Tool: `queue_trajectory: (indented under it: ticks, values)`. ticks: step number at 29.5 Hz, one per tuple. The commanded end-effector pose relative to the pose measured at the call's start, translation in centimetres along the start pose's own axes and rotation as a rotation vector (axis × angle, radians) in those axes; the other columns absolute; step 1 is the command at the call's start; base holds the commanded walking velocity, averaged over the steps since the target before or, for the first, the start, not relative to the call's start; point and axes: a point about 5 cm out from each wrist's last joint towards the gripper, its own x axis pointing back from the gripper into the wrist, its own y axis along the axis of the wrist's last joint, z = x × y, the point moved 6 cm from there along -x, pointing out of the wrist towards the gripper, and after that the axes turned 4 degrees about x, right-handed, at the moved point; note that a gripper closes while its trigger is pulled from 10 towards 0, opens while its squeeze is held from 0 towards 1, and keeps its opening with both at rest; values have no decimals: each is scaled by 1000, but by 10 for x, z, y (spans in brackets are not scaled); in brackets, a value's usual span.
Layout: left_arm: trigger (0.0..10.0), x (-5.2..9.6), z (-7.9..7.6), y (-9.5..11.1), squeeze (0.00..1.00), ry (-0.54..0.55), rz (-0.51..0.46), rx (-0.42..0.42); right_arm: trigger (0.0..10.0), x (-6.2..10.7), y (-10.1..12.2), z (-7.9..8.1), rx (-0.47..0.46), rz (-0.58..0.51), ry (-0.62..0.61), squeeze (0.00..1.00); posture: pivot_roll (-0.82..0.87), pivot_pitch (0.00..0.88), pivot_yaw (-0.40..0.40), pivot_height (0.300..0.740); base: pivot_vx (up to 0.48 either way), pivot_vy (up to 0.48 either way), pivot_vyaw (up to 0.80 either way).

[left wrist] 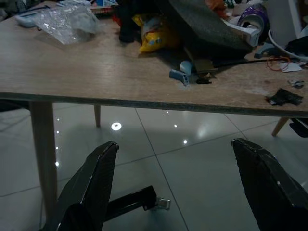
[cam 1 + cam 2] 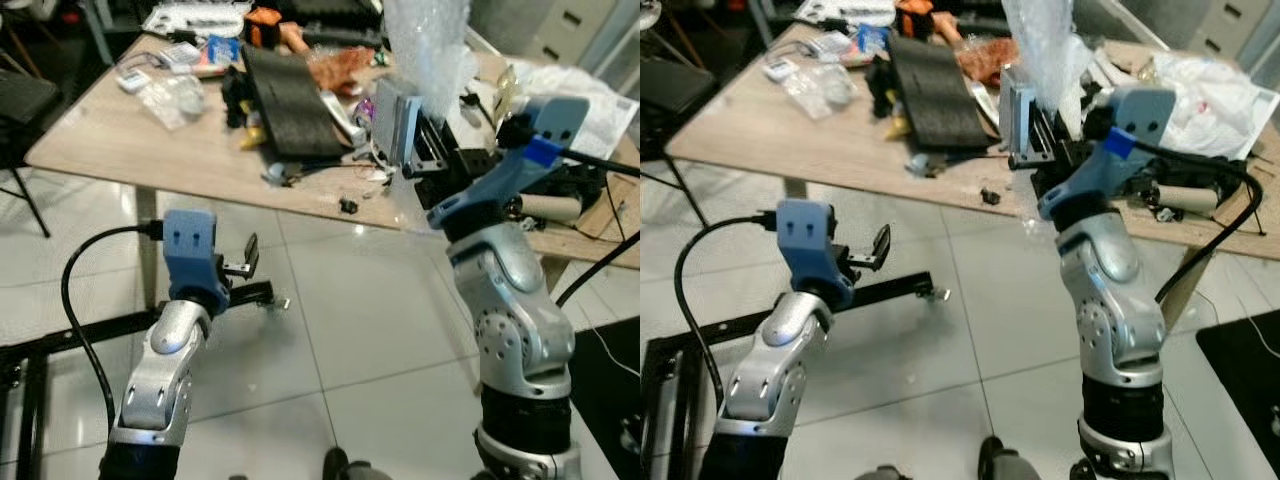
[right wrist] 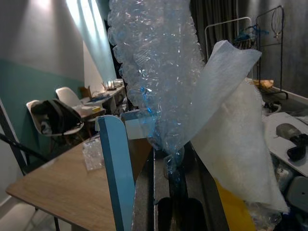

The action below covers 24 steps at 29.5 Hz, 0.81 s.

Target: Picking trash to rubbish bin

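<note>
The jaws of the right gripper (image 3: 168, 192) are pressed together on a sheet of bubble wrap (image 3: 154, 72), which is held upright above the edge of the wooden table (image 2: 110, 140). A white foam sheet (image 3: 231, 139) is seen beside the wrap in the right wrist view. The left gripper (image 1: 178, 183) is held high over the tiled floor (image 2: 350, 300), its fingers (image 1: 96, 183) spread wide apart. Clutter is piled on the table, including a clear plastic bag (image 1: 67, 21) and a black mat (image 2: 290, 100).

The bubble wrap (image 3: 154, 72) hides the right tool's fingertips.
</note>
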Motion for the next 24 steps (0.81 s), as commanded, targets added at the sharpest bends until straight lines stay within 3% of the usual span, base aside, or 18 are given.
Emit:
queue_trajectory:
  ticks: [1, 7, 10, 13, 24]
  values:
    - [10000, 1, -2, -6, 0, -10, 28, -14, 10000, 2, 3, -5, 9, -13, -16, 0, 3, 191, -12, 740, 0, 0, 0]
    - [10000, 0, -3, -11, 0, -22, 60, -20, 10000, 3, 2, -5, 10, -9, -19, 0, 3, 192, -11, 740, 0, 0, 0]
    - [10000, 0, -3, -12, 0, -21, 59, -35, 10000, 3, 1, -5, 11, -8, -21, 0, 4, 191, -9, 740, 0, -480, 0]
    - [10000, 0, 3, -13, 0, 11, 61, -21, 10000, 3, 2, -5, 13, -8, -22, 0, 4, 193, -9, 740, 0, 0, 0]
    - [10000, 1, 0, -10, 0, -1, 40, -23, 10000, 4, 0, -6, 13, 0, -26, 0, 5, 202, -10, 740, 0, 0, 0]
